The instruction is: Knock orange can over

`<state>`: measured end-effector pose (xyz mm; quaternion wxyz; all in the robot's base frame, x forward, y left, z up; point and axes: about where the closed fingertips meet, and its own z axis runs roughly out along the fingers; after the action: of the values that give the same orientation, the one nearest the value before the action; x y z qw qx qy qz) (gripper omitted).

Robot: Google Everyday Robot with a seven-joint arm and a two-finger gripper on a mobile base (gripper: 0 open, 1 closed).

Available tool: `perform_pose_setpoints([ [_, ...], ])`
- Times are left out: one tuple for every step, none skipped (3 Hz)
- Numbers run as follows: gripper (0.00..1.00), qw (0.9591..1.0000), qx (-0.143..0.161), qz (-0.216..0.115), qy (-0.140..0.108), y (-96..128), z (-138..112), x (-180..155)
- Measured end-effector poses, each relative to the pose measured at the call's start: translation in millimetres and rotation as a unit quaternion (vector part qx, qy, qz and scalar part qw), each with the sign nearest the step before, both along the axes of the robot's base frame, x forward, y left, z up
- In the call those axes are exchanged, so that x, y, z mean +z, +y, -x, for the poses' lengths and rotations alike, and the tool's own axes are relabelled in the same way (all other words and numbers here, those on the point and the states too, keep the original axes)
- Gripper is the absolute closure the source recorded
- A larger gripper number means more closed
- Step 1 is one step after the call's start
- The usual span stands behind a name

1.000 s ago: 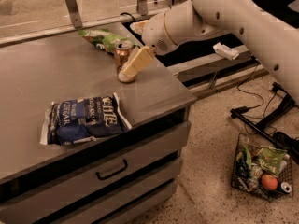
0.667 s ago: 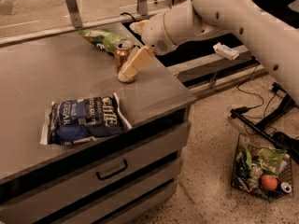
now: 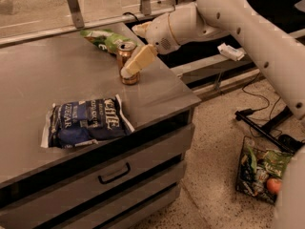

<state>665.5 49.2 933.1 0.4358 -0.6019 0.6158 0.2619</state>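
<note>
- One blue bag (image 3: 88,123) lies nearest, flat on the counter (image 3: 57,70) at 7 o'clock from the can, unmoved over the last second.
- Past it, the can (image 3: 124,56) stands upright near the counter's right edge, just where it was, so nothing is tipped yet.
- Reaching in from 2 o'clock, the gripper (image 3: 137,61) lies across the can's front and has barely shifted. It is open.
- Farthest, a green bag (image 3: 102,37) sits at 11 o'clock from the can.
- My reading: contact without a push, so a sideways shove is still owed.

Almost nothing has changed: the tool (image 3: 129,68), against the upright orange can (image 3: 124,56), has shifted only a trifle.
</note>
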Motion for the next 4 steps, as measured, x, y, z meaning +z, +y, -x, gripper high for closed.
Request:
perform_pose_setpoints([
  [0.00,0.9987,0.014,-0.039,0.029,-9.2,-35.9,-15.8],
  [0.00,0.9987,0.021,-0.037,0.027,-1.8,-33.9,-21.9],
  [0.00,0.9990,0.025,-0.033,0.019,5.4,-31.9,-25.3],
  [0.00,0.9990,0.025,-0.034,0.014,8.8,-30.6,-28.5],
])
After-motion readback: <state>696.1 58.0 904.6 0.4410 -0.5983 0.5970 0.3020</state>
